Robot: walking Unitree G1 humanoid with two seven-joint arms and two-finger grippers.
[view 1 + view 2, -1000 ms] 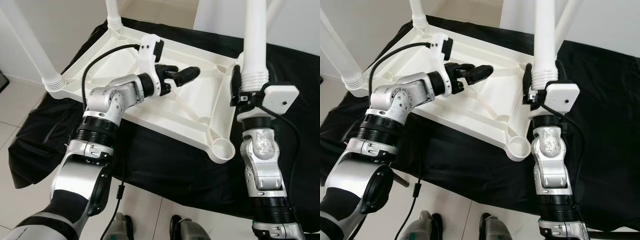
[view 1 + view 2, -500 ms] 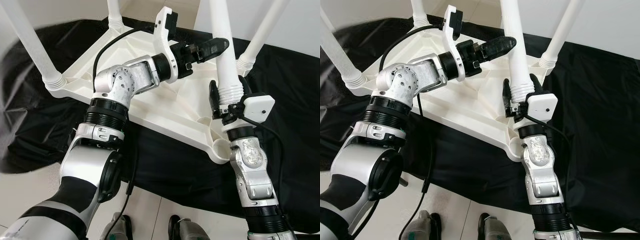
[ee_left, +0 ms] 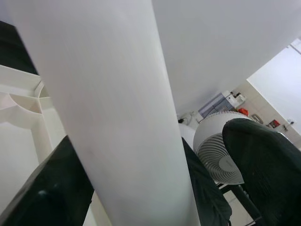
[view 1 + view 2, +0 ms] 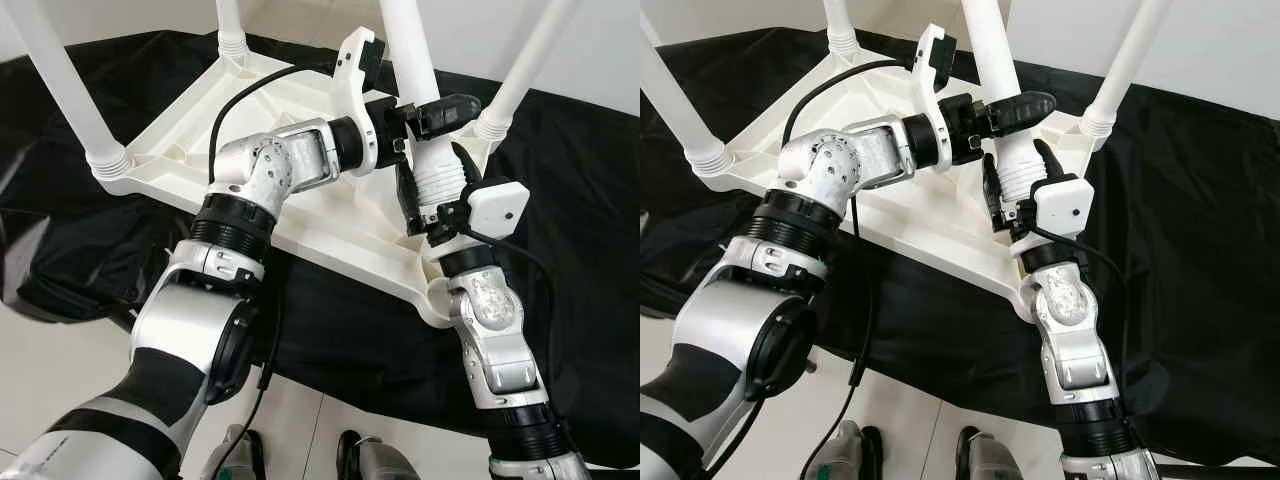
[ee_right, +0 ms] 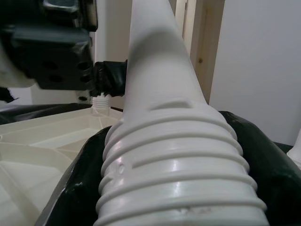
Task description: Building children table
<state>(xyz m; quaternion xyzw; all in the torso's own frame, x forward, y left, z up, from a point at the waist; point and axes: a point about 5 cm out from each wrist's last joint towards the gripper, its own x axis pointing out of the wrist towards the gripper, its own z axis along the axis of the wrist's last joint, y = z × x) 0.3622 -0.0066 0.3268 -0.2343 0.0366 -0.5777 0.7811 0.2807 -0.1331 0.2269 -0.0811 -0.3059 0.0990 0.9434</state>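
Table top (image 4: 300, 110), white plastic, lies upside down on a black cloth (image 4: 560, 290) over pale floor tiles (image 4: 60, 380), ribbed underside up. Three legs already stand in corner sockets: one far left (image 4: 75, 95), one at the back (image 4: 230, 25), one far right (image 4: 525, 65). Fourth leg (image 4: 415, 90) is off its socket, held tilted above the table top's right side, threaded end (image 4: 438, 180) down. Right gripper (image 4: 425, 200) is clamped on that threaded end, black fingers on either side of the ribs, seen close in the right wrist view (image 5: 178, 174). Empty corner socket (image 4: 440, 290) sits just below and toward the robot from the right gripper. Left gripper (image 4: 440, 110) reaches across from the left and meets the same leg higher up, just above the right gripper; its fingers (image 3: 263, 165) straddle the smooth shaft (image 3: 117, 108) with a gap on one side, so not closed on it. Fan (image 3: 221, 150) shows behind the leg in the left wrist view. Robot's feet (image 4: 300, 455) are at the cloth edge
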